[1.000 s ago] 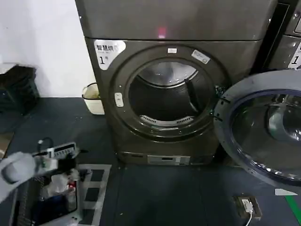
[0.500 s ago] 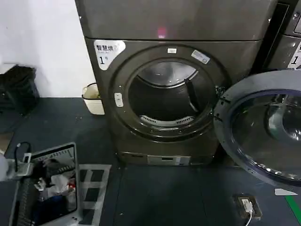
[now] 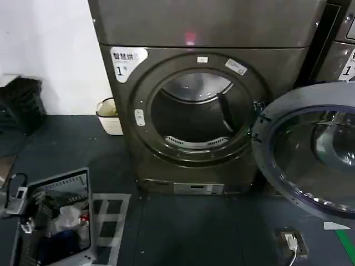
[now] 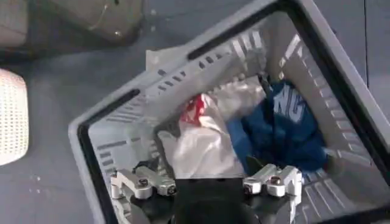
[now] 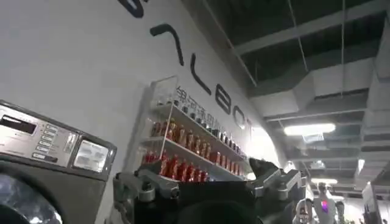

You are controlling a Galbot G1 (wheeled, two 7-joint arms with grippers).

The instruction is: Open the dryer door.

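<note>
The dryer door [image 3: 310,152] stands swung wide open to the right of the dark grey machine, its grey inner rim and tinted glass bowl facing me. The round drum opening [image 3: 194,113] is uncovered, with the steel drum visible inside. My left gripper [image 4: 204,170] hangs open low at the left, over a laundry basket, far from the door; nothing is between its fingers. My right gripper [image 5: 204,176] is open and points up toward a wall and ceiling, holding nothing.
A grey laundry basket [image 3: 84,176], its rim [image 4: 79,131] near my left gripper, holds white and blue clothes [image 4: 286,128]. A white bin [image 3: 109,119] stands by the wall beside the machine. A floor socket [image 3: 293,243] lies at the front right. A neighbouring machine [image 3: 339,52] is behind the open door.
My left arm has drawn back toward the left edge of the head view, uncovering the basket. The dryer door has stayed open in the same place.
</note>
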